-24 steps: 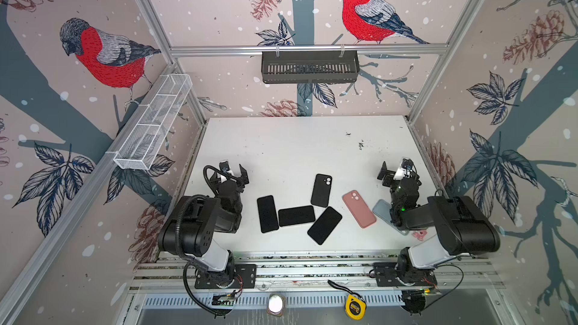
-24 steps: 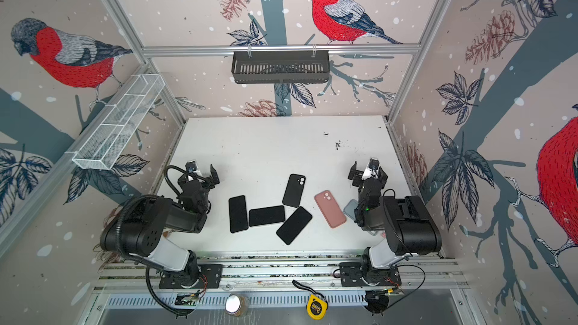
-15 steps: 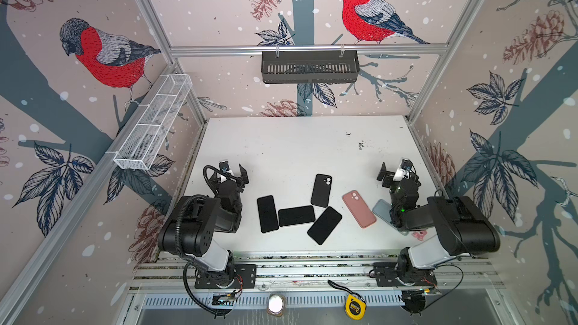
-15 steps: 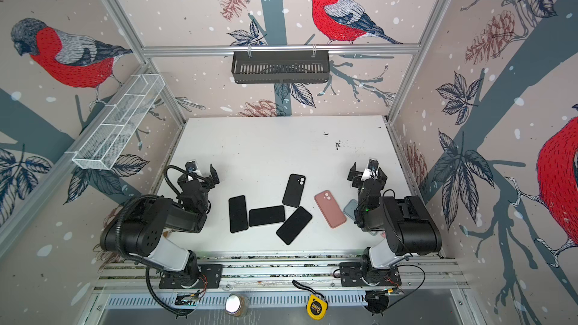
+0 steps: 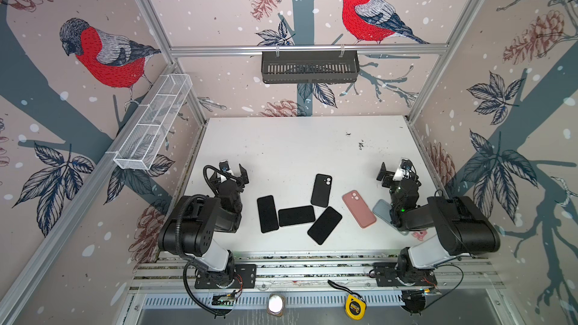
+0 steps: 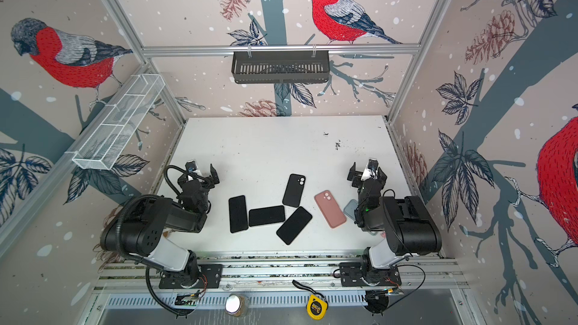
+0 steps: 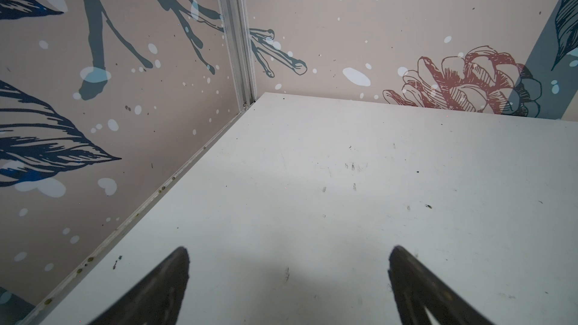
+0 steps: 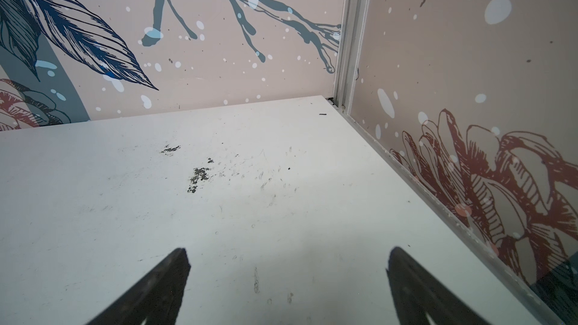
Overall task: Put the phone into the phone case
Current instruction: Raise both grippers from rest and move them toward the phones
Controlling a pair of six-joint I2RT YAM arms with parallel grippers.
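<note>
Nothing has moved since a moment ago. Both the left gripper [image 5: 234,172] and the right gripper [image 5: 395,172] are wide open above the table [image 5: 297,151]. Three black phones [image 5: 296,215] lie together, outside the black case [image 5: 321,190], pink case [image 5: 358,208] and half-hidden blue case [image 5: 381,210] beside them.

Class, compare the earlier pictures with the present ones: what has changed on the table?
Nothing visibly changed. The left arm and right arm stay parked, jaws open and empty; the phones, black case, pink case and blue case lie where they were.
</note>
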